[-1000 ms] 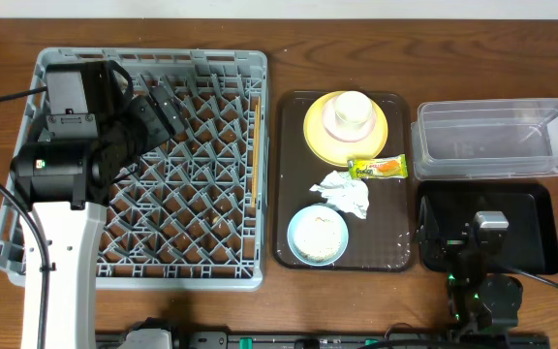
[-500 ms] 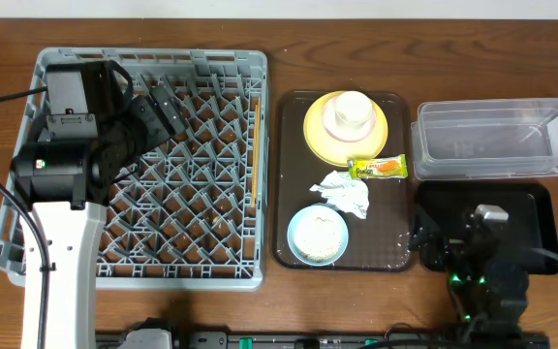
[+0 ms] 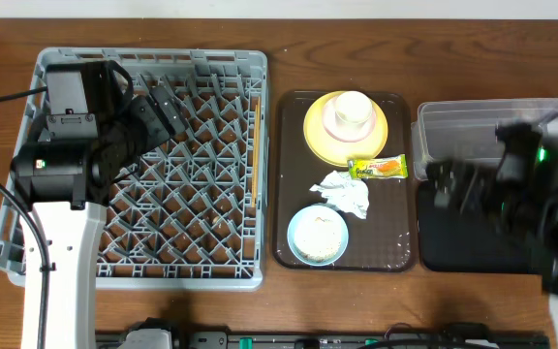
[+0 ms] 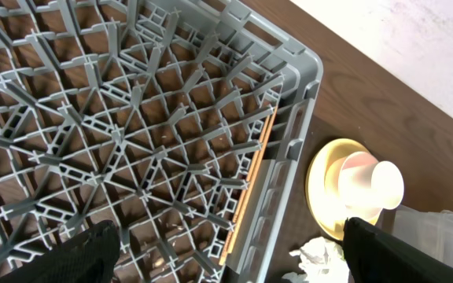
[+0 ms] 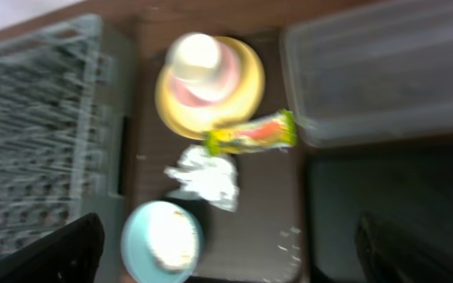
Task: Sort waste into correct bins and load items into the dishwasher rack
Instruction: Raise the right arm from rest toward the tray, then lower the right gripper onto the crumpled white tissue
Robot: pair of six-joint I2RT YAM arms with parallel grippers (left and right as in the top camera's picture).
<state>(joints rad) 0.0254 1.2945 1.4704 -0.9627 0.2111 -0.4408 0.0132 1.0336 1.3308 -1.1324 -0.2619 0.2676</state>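
The grey dishwasher rack (image 3: 201, 262) fills the left side. The wooden chopsticks (image 3: 256, 126) lie along its right inner edge, also in the left wrist view (image 4: 250, 185). My left gripper (image 3: 168, 109) hovers open and empty over the rack (image 4: 230, 259). The yellow plate (image 3: 318, 136) carries a cream cup (image 3: 349, 113). The green-and-orange wrapper (image 3: 378, 167), white tissue (image 3: 345, 192) and light blue bowl (image 3: 294, 233) with rice crumbs (image 3: 318, 233) lie below it. My right gripper (image 3: 450, 189), blurred, is open and empty (image 5: 234, 259) above the black tray (image 3: 453, 247), beside the clear tub (image 3: 492, 136).
The plate, cup, wrapper, tissue and bowl all sit on a brown serving tray (image 3: 386, 233) between the rack and the bins. The right arm's body covers the back and right of the black tray and the tub's right end. The table is brown wood.
My right arm has risen and swung back over the black tray, now motion-blurred. The left arm and all objects have not moved.
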